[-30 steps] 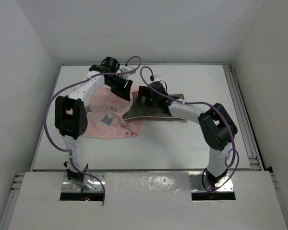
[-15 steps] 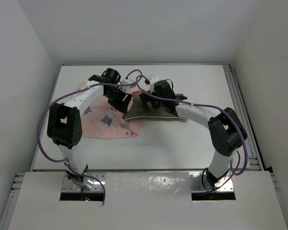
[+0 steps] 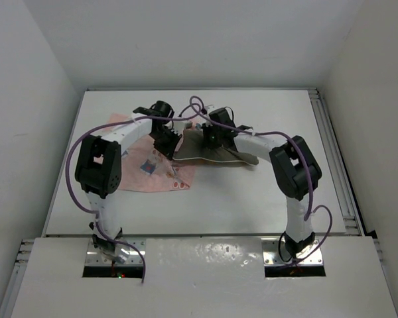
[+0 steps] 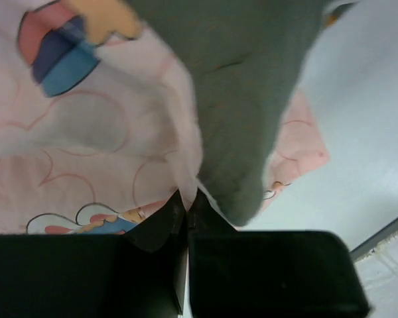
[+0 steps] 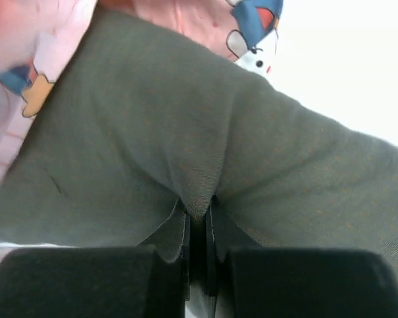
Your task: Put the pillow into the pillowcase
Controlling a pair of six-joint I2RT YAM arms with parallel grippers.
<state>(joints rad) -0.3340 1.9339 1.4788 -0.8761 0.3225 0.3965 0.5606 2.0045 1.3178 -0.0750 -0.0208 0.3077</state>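
One pillow (image 3: 215, 154) and one pillowcase (image 3: 146, 165) are seen on the white counter (image 3: 252, 199). Two arms are counted, each with one pincer, and one purple cable (image 3: 73, 156) is looped along each arm.

The pillowcase is spread flat on the left half of the counter, beneath the left arm, with its right edge drawn up towards the pillow. The pillow lies just right of it, near the middle of the counter. Its right end rests on the surface and its left end is lifted where the two pincers meet.

The left pincer (image 4: 187, 199) is clenched on a thin pink edge of the pillowcase, and no gap is seen between its jaws. In the left wrist view the olive-grey pillow is seen hanging just beside that edge and touching it, with the printed cloth spread to the left.

The right pincer (image 5: 198, 205) is clamped on a pinched fold of the pillow, and creases are seen running out from the grip. In the right wrist view pink cloth is seen against the pillow's far and left edges. Whether any corner is already inside the case cannot be told.

The two pincers are held near one another, above the line where pillowcase and pillow meet.
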